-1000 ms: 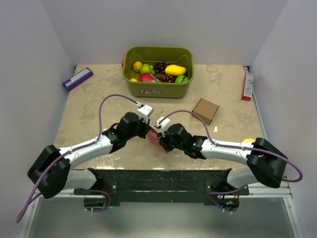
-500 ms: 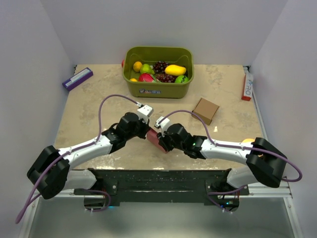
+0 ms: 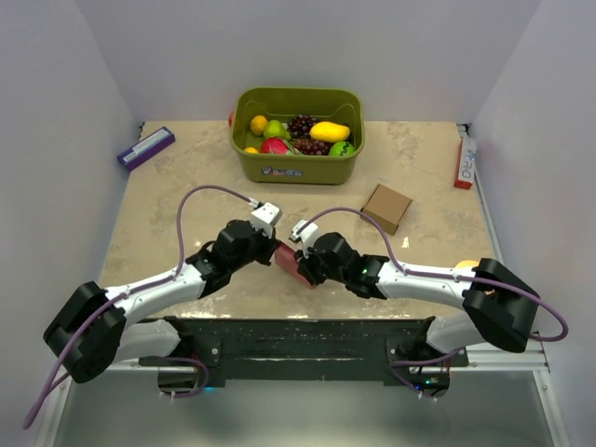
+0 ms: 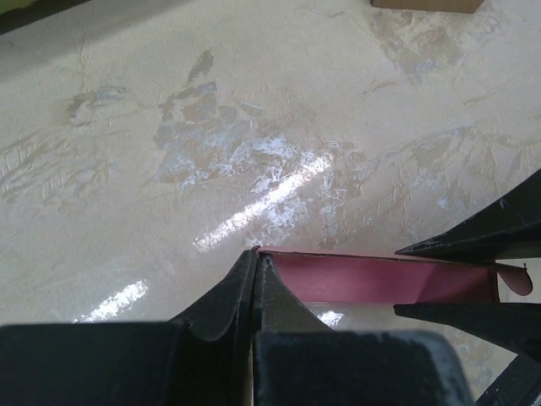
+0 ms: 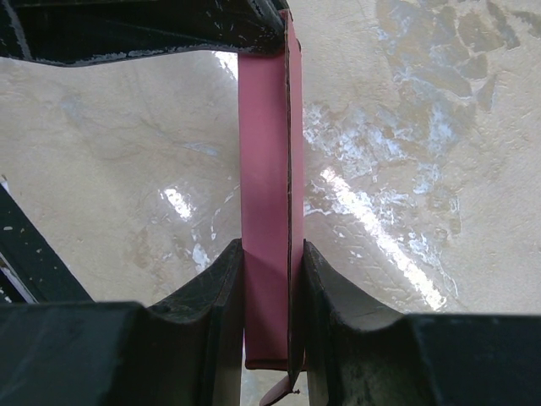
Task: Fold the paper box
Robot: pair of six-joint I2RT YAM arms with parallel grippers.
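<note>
Squarely between the two grippers, the paper box (image 3: pixel 291 265) is held off the table (image 3: pixel 168 209) near its front edge, about midway between the arm bases. It is a slim pink-red strip of card, seen edge-on from both wrists.

The right gripper (image 5: pixel 272 254) clamps the box across its thin width. Its dark fingers (image 5: pixel 224 288) press against the two flat faces with only the card between them, so the opening is narrow. From this wrist the box (image 5: pixel 264 169) runs straight away from the fingers, and its far end meets the left gripper (image 5: pixel 152 34) at the top of the view.

The left gripper (image 4: pixel 256 262) has its fingers squeezed almost together, pinching the end corner of the box (image 4: pixel 380 281) at their tips. From there the box stretches off to the right, where the right arm's fingers close on it from above and below.

From overhead, both arms lie low and reach inward from the near corners. Their forearms slant toward each other so the left gripper (image 3: pixel 272 250) and right gripper (image 3: pixel 304 265) meet almost nose to nose, and a purple cable loops above each wrist.

Farther back stand a green bin (image 3: pixel 296 169) of fruit and a small brown cardboard box (image 3: pixel 386 207), both well apart from the grippers.
</note>
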